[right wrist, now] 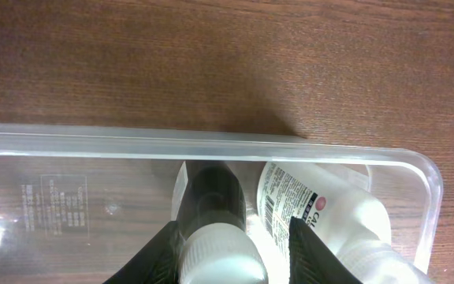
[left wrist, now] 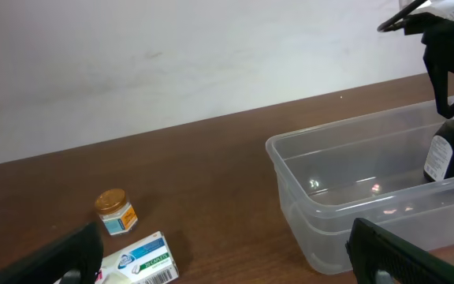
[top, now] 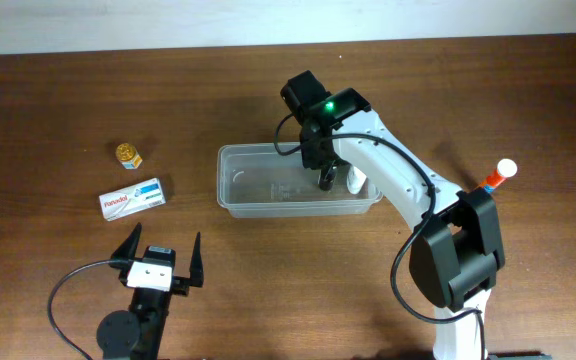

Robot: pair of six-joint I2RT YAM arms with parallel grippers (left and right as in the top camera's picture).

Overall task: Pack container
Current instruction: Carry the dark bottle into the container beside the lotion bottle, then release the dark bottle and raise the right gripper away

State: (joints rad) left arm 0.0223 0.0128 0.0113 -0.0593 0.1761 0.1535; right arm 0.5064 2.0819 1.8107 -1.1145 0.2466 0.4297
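Observation:
The container is a clear plastic tub in the middle of the table, also seen in the left wrist view and the right wrist view. At its right end stands a dark bottle with a white cap, and beside it lies a white labelled bottle. My right gripper reaches down into the tub around the dark bottle. Its left finger is against the cap and a gap shows at the right finger. My left gripper hangs wide open and empty near the front left.
A small jar with a gold lid and a white caplet box lie on the table left of the tub. A white-capped orange item stands at the right, behind the right arm's base.

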